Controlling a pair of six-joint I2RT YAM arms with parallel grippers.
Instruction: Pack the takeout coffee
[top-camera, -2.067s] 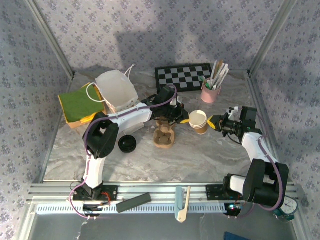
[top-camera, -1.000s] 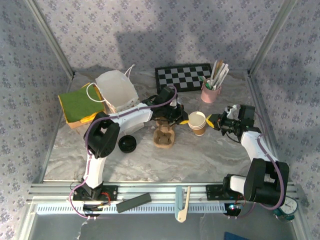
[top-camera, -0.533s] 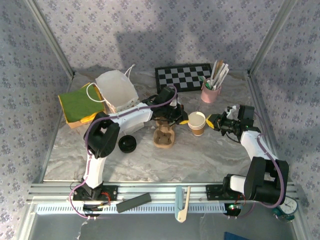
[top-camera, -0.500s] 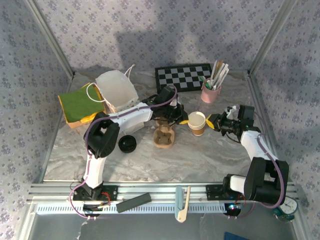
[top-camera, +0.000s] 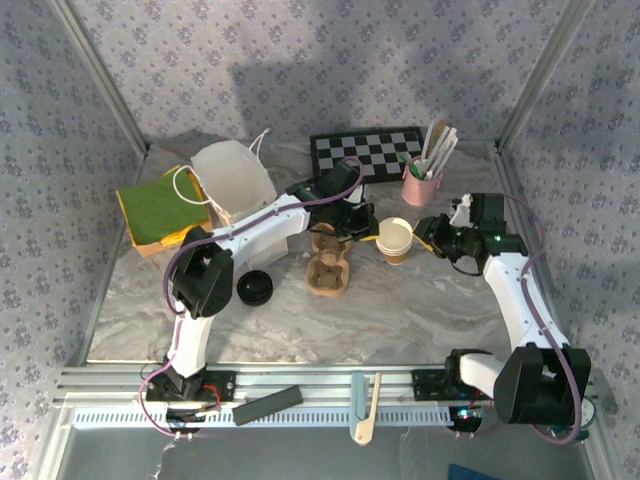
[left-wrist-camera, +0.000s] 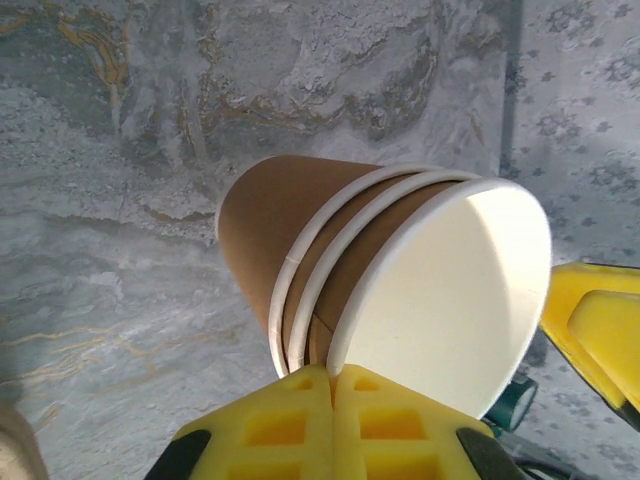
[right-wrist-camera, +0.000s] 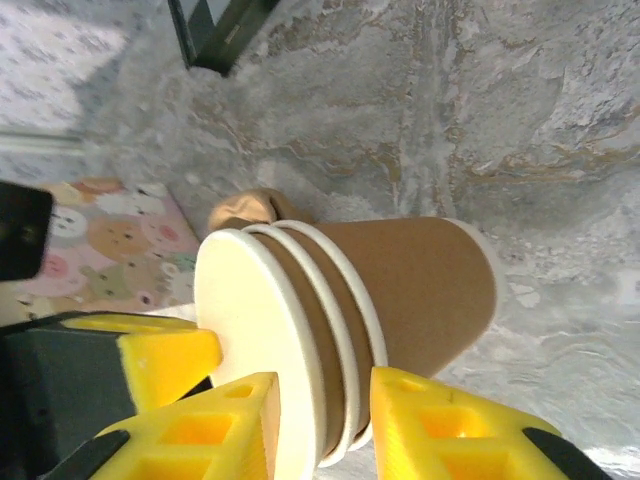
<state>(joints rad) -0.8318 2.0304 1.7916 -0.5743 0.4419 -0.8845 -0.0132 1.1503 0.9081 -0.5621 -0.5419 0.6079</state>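
Starting at the near edge, a wide strip of bare desk (top-camera: 400, 320) lies free between the arm bases and everything else. Beyond it on the left sits the black lid (top-camera: 255, 288), apart from the brown pulp tray (top-camera: 328, 272) just right of it. Right of the tray is the takeout coffee (top-camera: 396, 240), 3 nested tan cups with white rims, roughly upright and lidless. The left gripper (top-camera: 373, 232) is clenched, its 2 yellow fingers pressed together with the cup's rim running into their seam. The right gripper (top-camera: 423, 238) is released, jaws parted on either side of the stacked rims. Farther back, the pink cup (top-camera: 421, 187) of stirrers stands near the right gripper. The checkerboard (top-camera: 365, 153) and white bag (top-camera: 235, 180) crowd the far edge, and a green cloth (top-camera: 160, 205) lies at the left edge.
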